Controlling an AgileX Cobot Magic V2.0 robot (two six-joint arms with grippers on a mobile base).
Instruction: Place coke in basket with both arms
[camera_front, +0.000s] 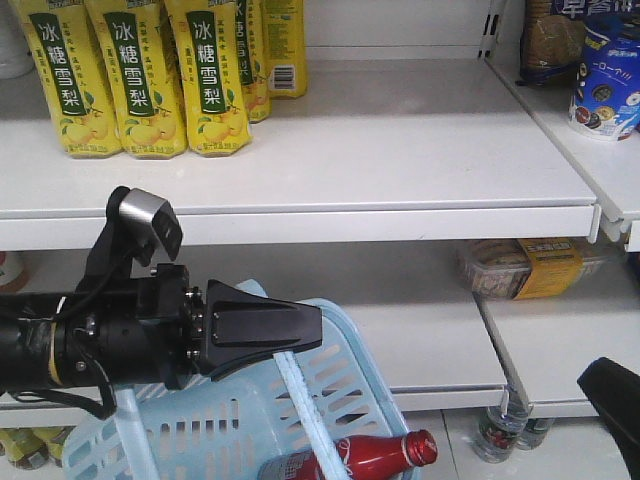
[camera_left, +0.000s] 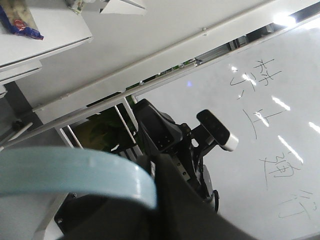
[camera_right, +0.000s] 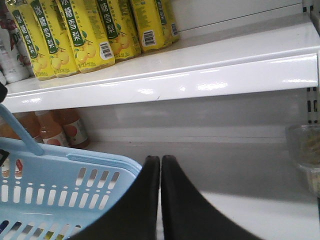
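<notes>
The light blue basket (camera_front: 210, 425) hangs in front of the lower shelf. My left gripper (camera_front: 312, 335) is shut on its flat handle (camera_front: 300, 400). In the left wrist view that handle (camera_left: 75, 172) curves across into the black jaws of the left gripper (camera_left: 155, 186). The red coke (camera_front: 375, 457) lies on its side inside the basket, cap pointing right. My right gripper (camera_right: 160, 161) is shut with nothing between its fingers, well to the right of the basket's rim (camera_right: 100, 162). A black piece of the right arm (camera_front: 612, 400) shows at the lower right.
Yellow pear-drink cartons (camera_front: 130, 70) line the upper shelf (camera_front: 400, 190). Snack bags (camera_front: 605, 80) sit at the upper right and a packaged food tray (camera_front: 525, 265) lies on the lower shelf. Small bottles (camera_front: 500, 430) stand at floor level. Orange drinks (camera_right: 65, 130) stand behind the basket.
</notes>
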